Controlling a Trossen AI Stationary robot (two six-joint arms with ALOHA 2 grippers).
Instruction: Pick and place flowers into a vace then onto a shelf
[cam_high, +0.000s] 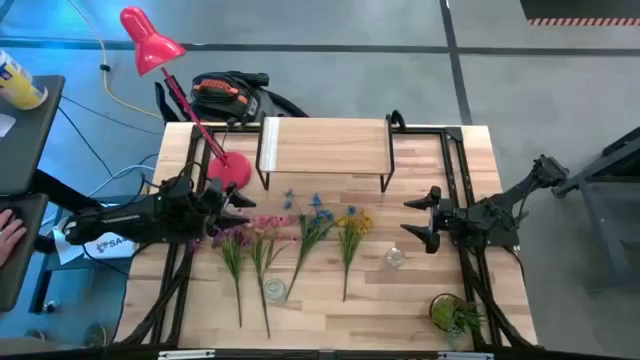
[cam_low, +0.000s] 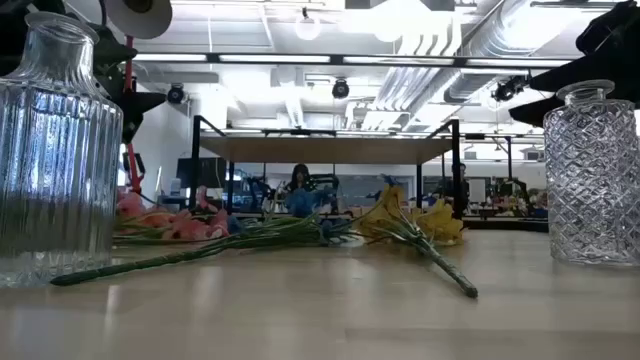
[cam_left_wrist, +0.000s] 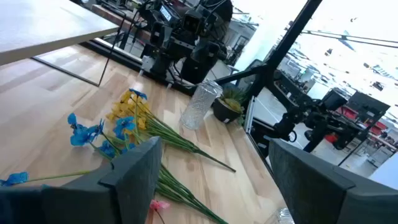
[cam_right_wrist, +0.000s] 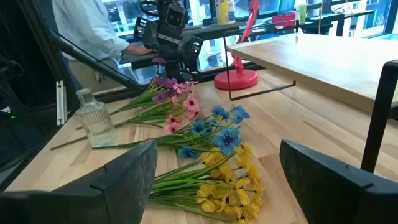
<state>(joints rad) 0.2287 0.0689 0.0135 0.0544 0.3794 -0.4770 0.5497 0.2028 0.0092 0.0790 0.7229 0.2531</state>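
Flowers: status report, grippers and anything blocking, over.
Left gripper open over purple sprig. Right gripper open, empty, beside yellow sprig. All four flowers flat on table. Shelf bare; nothing blocking.

Open-plan lab: exposed ceiling ducts (cam_low: 500, 50), monitors (cam_left_wrist: 364, 112)

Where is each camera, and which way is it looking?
High: above the table, looking straight down; both arms show.
Low: at tabletop height, looking across at the flowers and shelf.
Left wrist: looks past its own open fingers toward the right arm.
Right wrist: past open fingers toward the left arm.
All share the yellow flowers.
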